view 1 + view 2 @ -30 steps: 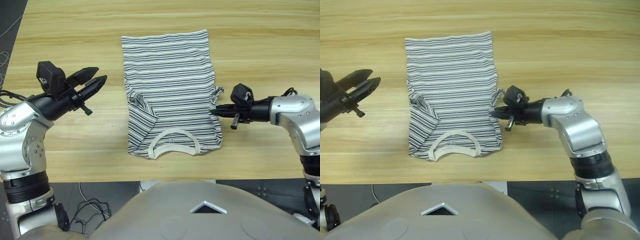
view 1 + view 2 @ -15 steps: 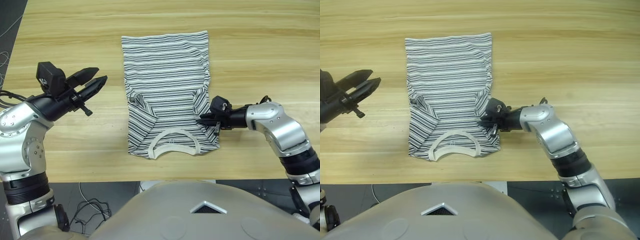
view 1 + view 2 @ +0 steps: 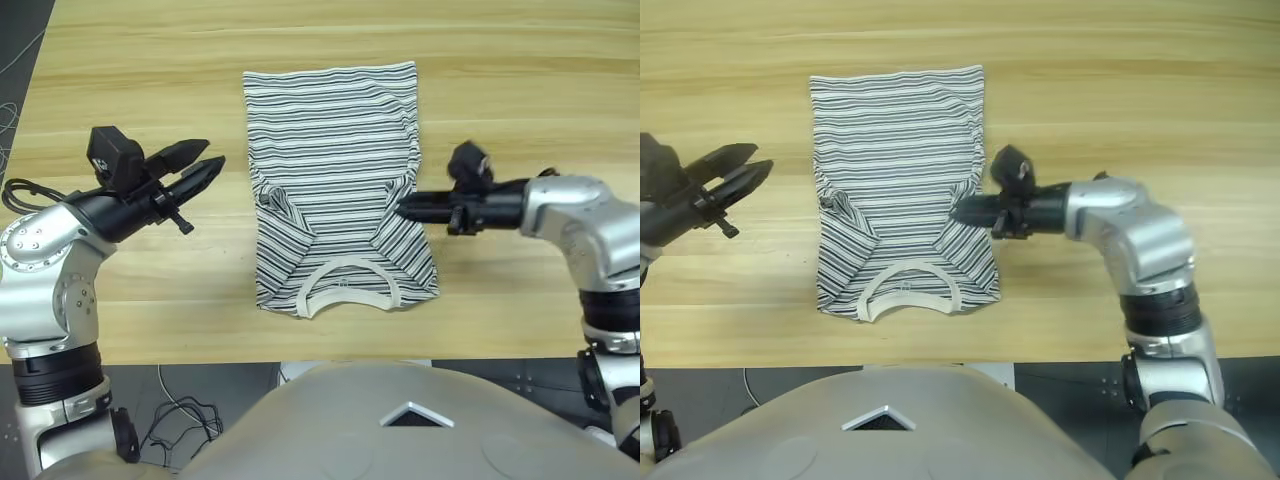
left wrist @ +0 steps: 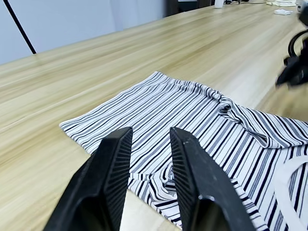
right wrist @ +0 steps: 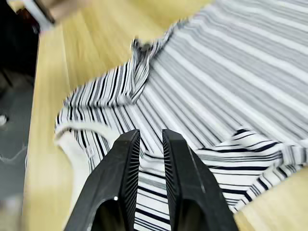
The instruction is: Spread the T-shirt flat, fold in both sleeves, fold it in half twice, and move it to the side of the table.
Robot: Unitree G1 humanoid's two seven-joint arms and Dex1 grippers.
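While the grey-and-white striped cotton T-shirt (image 3: 335, 150) lies near the middle of the light wooden desk (image 3: 520, 90), its white ribbed collar (image 3: 350, 288) points to the desk's near edge and its hem to the far edge. Both short sleeves are turned in onto the body, the left sleeve (image 3: 285, 215) and the right sleeve (image 3: 402, 192) each making a slanted fold just above the collar. The cloth is a little rumpled along both sides.

The left gripper (image 3: 213, 155) hangs over bare desk just beside the shirt's left side, apart from the cloth, its two black ribbed fingers (image 4: 115, 159) parted by a clear gap with nothing between them. The right gripper (image 3: 400, 210) lies level at the shirt's right side, its tips over the folded right sleeve; its fingers (image 5: 130, 159) stand a narrow slit apart and hold nothing.
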